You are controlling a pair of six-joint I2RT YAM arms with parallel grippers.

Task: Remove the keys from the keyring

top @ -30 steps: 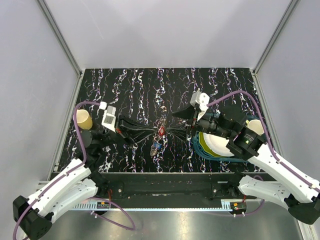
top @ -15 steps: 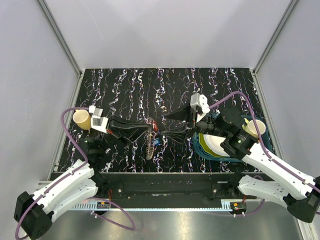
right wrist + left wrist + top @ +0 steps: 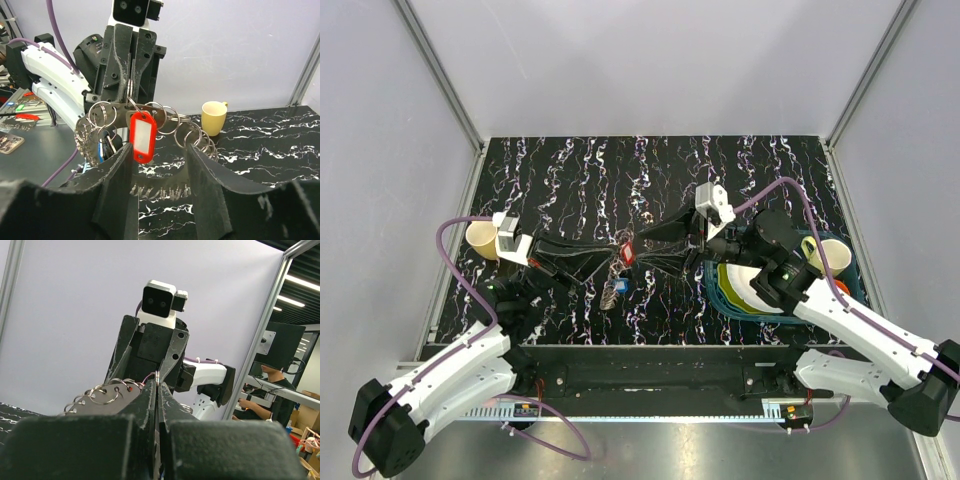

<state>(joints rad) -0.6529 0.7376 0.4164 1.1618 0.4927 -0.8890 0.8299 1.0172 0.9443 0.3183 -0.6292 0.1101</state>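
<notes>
Keyring (image 3: 100,125) suspended above the table (image 3: 570,180), clamped between the closed jaws of the left gripper (image 3: 157,385). The right gripper (image 3: 159,146) faces it, jaws apart on either side of the hanging red key (image 3: 142,136). The blue key (image 3: 620,287) hangs lower. A blue tray (image 3: 854,275) holds stacked plates (image 3: 745,290) and a yellow mug (image 3: 825,255). A yellow cup (image 3: 483,238) stands at left.

The keyring (image 3: 150,117) is bright polished metal, and its many split rings gleam silver. The red key tag (image 3: 141,136) is glossy plastic around a dull white, paper-like insert. The left gripper (image 3: 131,90) and right gripper (image 3: 160,150) are matt black plastic, scuffed pale along the edges. The bench (image 3: 260,145) is smooth, black and white-veined, with a faint sheen. The yellow cup (image 3: 214,116) looks smooth and glazed.
</notes>
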